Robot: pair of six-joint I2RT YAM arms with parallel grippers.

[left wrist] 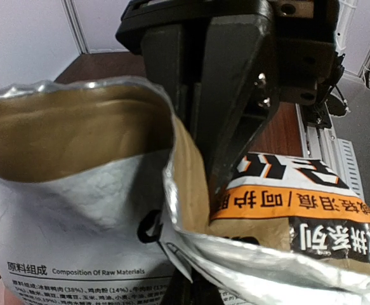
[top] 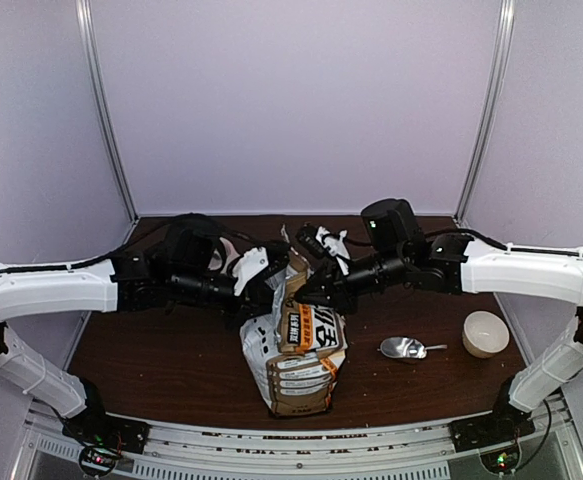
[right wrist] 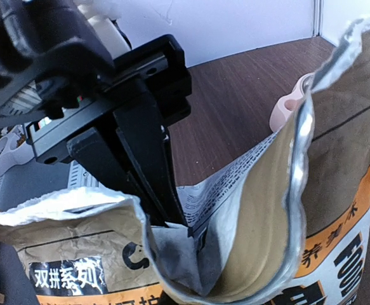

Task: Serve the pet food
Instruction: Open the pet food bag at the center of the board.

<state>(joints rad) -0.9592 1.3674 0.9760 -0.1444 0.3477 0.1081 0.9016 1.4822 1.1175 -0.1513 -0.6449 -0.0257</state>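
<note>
Both arms are meeting in the middle of the overhead view, above the bag [top: 296, 360] sitting on the bench [top: 151, 360]. The left gripper [top: 274, 283] is pinching the left lip of the bag's mouth, jaws closed flat on the foil. The right gripper [top: 316, 290] is clamping the opposite lip the same way, and each wrist view is showing foil caught between its dark fingers.

To my eye they are working at spreading the mouth. The two should be drawing apart evenly and gently, holding the top up so nothing is spilling or tearing. The gap needs to be wide enough for the metal scoop [top: 406, 348] lying at the lower right, beside the pale bowl [top: 485, 333].

The pet food itself is not showing. I am guessing it is lying down inside the bag, below the brown lining, where neither wrist camera is reaching. I cannot tell how full the bag is
</note>
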